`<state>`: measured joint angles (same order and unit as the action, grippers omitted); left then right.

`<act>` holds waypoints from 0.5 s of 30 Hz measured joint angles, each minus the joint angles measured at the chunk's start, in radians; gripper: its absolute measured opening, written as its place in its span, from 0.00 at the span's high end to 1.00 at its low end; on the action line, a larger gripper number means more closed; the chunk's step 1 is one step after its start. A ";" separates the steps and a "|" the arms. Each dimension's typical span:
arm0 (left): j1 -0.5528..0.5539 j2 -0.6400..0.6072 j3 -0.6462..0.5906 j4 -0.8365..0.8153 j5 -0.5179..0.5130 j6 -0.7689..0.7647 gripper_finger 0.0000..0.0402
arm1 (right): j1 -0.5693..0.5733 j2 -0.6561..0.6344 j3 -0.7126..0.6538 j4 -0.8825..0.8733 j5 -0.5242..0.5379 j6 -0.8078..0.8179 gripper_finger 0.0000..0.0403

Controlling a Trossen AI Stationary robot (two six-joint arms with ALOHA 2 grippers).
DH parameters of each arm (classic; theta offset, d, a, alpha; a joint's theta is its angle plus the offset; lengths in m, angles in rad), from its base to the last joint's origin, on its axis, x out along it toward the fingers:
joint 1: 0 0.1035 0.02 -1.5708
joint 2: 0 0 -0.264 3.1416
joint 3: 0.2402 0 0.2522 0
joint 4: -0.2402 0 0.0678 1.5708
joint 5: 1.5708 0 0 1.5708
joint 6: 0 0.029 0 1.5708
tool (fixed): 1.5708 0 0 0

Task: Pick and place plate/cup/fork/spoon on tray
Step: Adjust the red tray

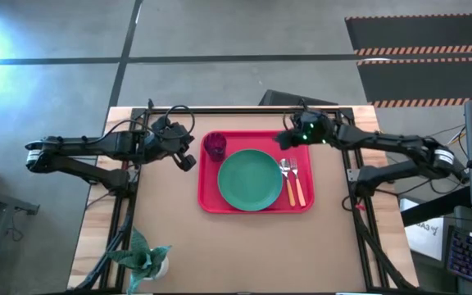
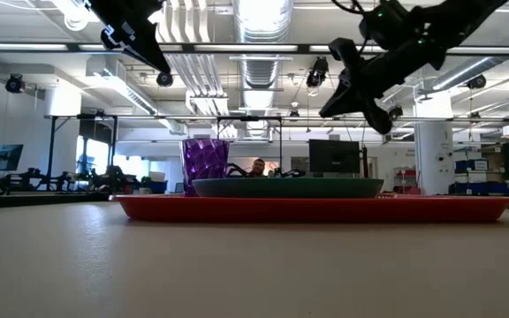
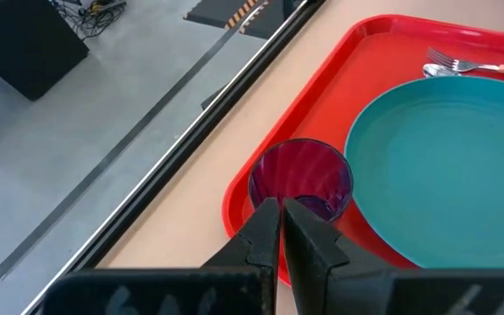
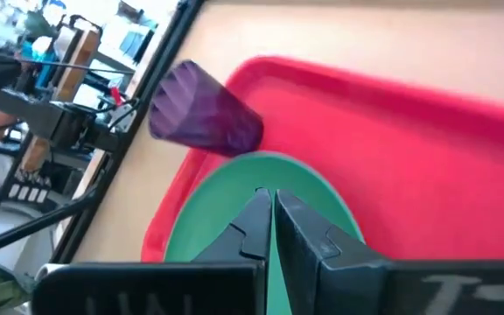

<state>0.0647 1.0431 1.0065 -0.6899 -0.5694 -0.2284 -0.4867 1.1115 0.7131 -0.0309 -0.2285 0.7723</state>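
Table point(image 1: 244, 254): tan top, both arms over it; potted plant point(image 1: 142, 260) at near-left corner, not part of job.

Tray point(image 1: 256, 138): red, centre of table, long axis running left-right betw. the arms.

Plate point(image 1: 250, 180): teal, flat on tray, roughly mid-tray.

Cup point(image 1: 215, 146): purple, upright in tray's far-left corner, just beside plate rim.

Fork point(image 1: 298, 183) & spoon point(image 1: 288, 182): side by side on tray's right strip, just right of plate, handles pointing toward near edge, spoon closer to plate.

Left gripper point(image 1: 188, 161): hangs above table just off tray's left edge, near cup; fingers pinched together, nothing held.

Right gripper point(image 1: 285, 141): raised over tray's far-right part, nearer the cutlery; fingers closed, empty.

Judgement: all 4 items sit on tray, so job looks complete. If anything needs a nudge, cup lies tray-ward of left gripper, cutlery below right.
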 joint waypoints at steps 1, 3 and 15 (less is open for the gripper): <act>0.001 0.000 0.000 0.000 0.000 0.000 1.00 | -0.015 0.022 0.025 -0.001 -0.017 -0.020 0.98; 0.001 0.000 0.000 0.000 0.000 0.000 1.00 | -0.041 0.068 0.081 -0.021 -0.041 -0.062 0.98; 0.029 -0.014 0.000 0.000 0.022 0.000 1.00 | -0.153 0.430 0.355 -0.226 -0.217 -0.272 0.98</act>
<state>0.0938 1.0293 1.0065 -0.6903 -0.5471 -0.2283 -0.6399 1.5419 1.0683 -0.2573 -0.4454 0.5000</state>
